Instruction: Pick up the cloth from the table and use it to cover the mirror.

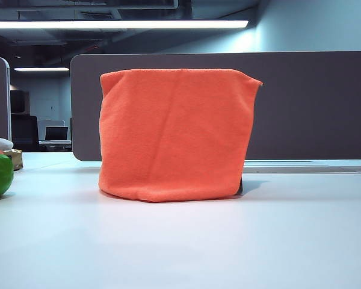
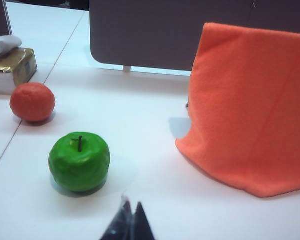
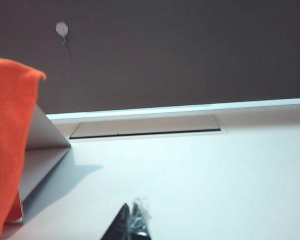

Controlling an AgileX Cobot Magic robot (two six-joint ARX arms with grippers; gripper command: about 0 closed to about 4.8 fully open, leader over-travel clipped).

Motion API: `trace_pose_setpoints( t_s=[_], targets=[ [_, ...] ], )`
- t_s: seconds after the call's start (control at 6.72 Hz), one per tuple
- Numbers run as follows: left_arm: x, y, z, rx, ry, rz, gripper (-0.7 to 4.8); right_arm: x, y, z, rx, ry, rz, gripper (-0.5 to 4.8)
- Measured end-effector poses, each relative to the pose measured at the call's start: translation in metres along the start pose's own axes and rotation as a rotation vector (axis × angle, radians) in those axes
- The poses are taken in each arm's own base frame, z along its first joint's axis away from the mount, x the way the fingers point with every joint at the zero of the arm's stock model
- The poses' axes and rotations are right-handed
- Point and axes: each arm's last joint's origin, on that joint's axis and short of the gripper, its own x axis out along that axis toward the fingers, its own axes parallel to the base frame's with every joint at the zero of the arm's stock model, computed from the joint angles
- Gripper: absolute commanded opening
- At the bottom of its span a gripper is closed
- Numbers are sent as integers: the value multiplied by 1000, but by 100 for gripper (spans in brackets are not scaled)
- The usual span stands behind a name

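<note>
Bright orange fuzzy microfibre cloth [image 1: 174, 135] draped over the upright mirror [image 3: 40, 150], frame centre, on the white tabletop [image 1: 228, 241].
Left tool [image 2: 131, 222] and right tool [image 3: 132, 225] both pinched closed, empty, well above the tabletop.

I'm looking into an open-plan office: a wide white desk [image 1: 180, 241] backed by a grey partition panel [image 1: 313, 108], long ceiling strip lights [image 1: 117, 24] overhead, and behind it 1 black office chair [image 1: 25, 132] beside a laptop [image 1: 56, 133] on another desk.

No readable text, label, brand or number shows on anything.
</note>
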Motion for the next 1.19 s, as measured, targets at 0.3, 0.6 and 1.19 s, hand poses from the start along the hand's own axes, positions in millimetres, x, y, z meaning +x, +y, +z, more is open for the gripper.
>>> trace_pose_setpoints(
  t_s=[0.3, 0.6, 1.19],
  targets=[
    [4, 1, -8, -47, 34, 5, -6, 1, 0, -8, 3, 12, 28, -4],
    [7, 2, -15, -60, 50, 8, -6, 2, 1, -12, 6, 21, 46, -4],
    [19, 3, -24, -61, -45, -7, -6, 2, 1, -14, 7, 46, 74, -4]
  ],
)
